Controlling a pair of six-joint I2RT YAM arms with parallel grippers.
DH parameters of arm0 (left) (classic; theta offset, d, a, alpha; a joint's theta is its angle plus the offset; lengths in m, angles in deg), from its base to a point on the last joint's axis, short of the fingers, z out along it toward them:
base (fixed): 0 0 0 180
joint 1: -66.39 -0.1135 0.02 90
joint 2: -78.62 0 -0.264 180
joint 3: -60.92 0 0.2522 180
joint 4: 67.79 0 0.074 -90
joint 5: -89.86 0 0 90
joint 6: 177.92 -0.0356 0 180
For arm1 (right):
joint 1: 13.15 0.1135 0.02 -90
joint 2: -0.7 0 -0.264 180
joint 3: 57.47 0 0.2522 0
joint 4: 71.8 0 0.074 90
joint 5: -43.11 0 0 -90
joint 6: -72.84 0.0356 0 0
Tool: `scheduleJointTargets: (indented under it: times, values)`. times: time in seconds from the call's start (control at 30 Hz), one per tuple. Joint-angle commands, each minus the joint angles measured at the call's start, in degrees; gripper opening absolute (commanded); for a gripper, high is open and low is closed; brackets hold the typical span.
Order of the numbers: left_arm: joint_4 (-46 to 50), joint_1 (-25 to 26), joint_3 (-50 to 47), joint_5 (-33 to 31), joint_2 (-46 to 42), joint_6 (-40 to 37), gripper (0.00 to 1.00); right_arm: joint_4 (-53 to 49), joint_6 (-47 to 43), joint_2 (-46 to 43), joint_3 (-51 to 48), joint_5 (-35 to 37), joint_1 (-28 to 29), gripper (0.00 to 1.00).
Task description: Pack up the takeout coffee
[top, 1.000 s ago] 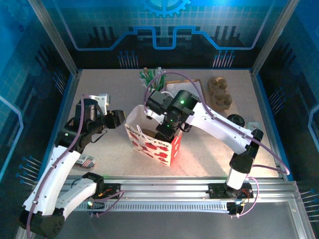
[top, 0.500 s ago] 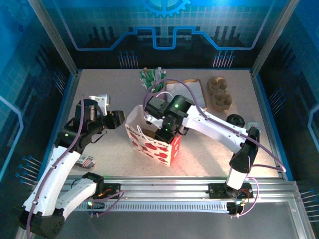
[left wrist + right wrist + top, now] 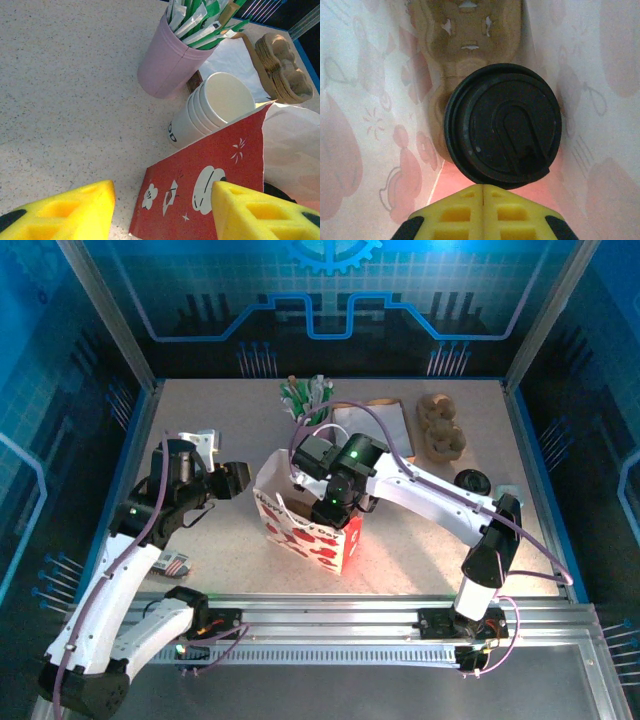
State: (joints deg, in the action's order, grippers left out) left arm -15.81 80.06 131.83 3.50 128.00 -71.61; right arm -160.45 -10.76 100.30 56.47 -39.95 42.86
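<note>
Closely around takeout coffee: bag walls

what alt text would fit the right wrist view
Black-lidded takeout coffee seen from above inside a white gift bag with faint pink prints, over a brown pulp cup carrier. The right gripper, yellow fingers shut together, sits at the bottom edge.

You saw the takeout coffee standing upright inside the gift bag, black lid on, upon the pulp tray.

Gift bag lettering (too blurred)
</note>
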Motion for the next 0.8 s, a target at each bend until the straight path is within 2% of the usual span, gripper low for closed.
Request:
scheduleJointTargets:
  times: [0.0,0.77]
  values:
    - [-0.8,-0.4,-0.9,-0.7,-0.8,-1.2,0.54,0.9,0.4,-1.4,-1.5,-1.3,-0.6,0.0]
    - [-0.7,-0.3,-0.9,-0.7,-0.6,-1.3,0.54,2.9,-0.1,0.7,-3.9,-3.3,-3.1,0.0]
